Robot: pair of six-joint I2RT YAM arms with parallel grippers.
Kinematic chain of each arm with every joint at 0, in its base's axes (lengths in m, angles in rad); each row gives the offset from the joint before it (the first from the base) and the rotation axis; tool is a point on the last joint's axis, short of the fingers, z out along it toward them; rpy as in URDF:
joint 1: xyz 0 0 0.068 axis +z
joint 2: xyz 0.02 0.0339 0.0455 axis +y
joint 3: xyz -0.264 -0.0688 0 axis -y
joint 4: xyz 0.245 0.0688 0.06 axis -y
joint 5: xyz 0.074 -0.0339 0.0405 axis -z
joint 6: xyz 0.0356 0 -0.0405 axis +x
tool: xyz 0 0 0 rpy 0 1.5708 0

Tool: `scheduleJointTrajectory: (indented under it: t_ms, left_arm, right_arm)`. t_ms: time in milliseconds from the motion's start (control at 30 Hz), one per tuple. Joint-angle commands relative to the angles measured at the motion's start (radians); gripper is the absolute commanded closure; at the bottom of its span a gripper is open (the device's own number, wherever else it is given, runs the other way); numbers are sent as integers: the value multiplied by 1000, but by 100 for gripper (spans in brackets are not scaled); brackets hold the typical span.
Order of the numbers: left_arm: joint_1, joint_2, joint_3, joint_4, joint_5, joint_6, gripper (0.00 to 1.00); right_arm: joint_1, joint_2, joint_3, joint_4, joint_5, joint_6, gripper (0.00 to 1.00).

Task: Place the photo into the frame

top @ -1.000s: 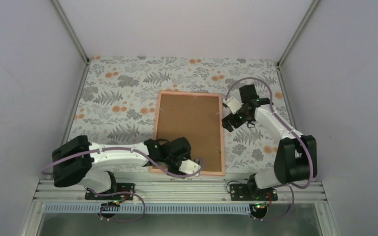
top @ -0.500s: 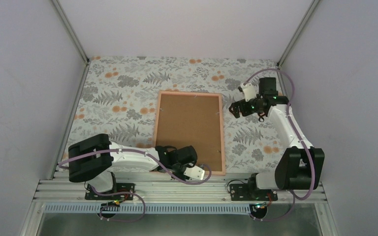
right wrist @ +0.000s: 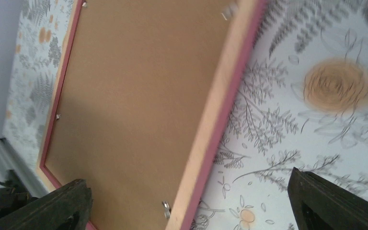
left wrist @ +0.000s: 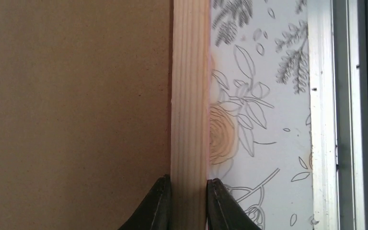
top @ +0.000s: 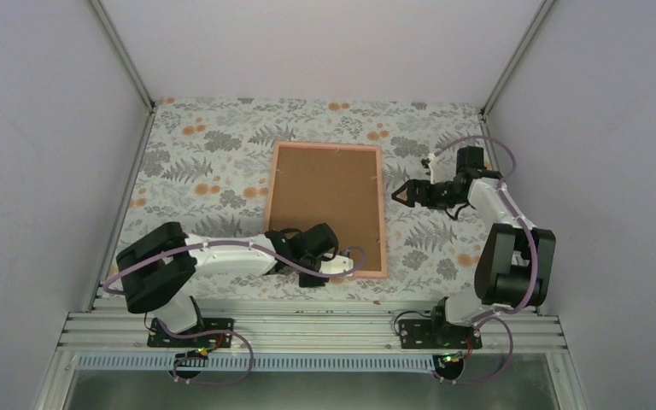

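Observation:
The pink-edged frame (top: 382, 213) lies face down on the floral cloth, its brown backing board (top: 325, 201) filling it. The photo is hidden. My left gripper (top: 342, 270) is at the frame's near rail, about at its middle. In the left wrist view its two dark fingers (left wrist: 159, 203) press both sides of the pale wooden rail (left wrist: 189, 96), so the left gripper (left wrist: 188, 186) is shut on the frame. My right gripper (top: 401, 195) hovers just right of the frame's right rail, jaws wide open and empty. Seen from its wrist, the right gripper (right wrist: 187, 191) looks down on the frame (right wrist: 223, 115) and backing (right wrist: 134, 96).
Small metal clips (right wrist: 166, 208) stick out along the frame's inner edges. A white and aluminium rail (left wrist: 322, 120) runs along the table's near edge, close to the frame. Grey walls enclose the floral table (top: 205, 162) on three sides.
The left gripper has closed on the frame's near rail, and the frame has shifted away from the table's near edge. The right gripper stayed to the right, off the frame.

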Motion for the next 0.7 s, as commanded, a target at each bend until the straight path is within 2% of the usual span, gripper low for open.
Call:
scheduleJointTrajectory:
  t_ms: [0, 300, 433, 667]
  left_arm:
    - [32, -121, 58, 6, 59, -44, 98]
    - [33, -207, 79, 15, 124, -33, 98]
    - [33, -206, 97, 13, 141, -36, 98]
    - [34, -210, 112, 17, 153, -22, 98]
  right_arm:
    - [-58, 64, -30, 34, -161, 100, 0]
    - [-88, 228, -57, 102, -459, 240, 0]
    - [-67, 296, -56, 108, -517, 258, 0]
    - [3, 368, -95, 177, -512, 330, 0]
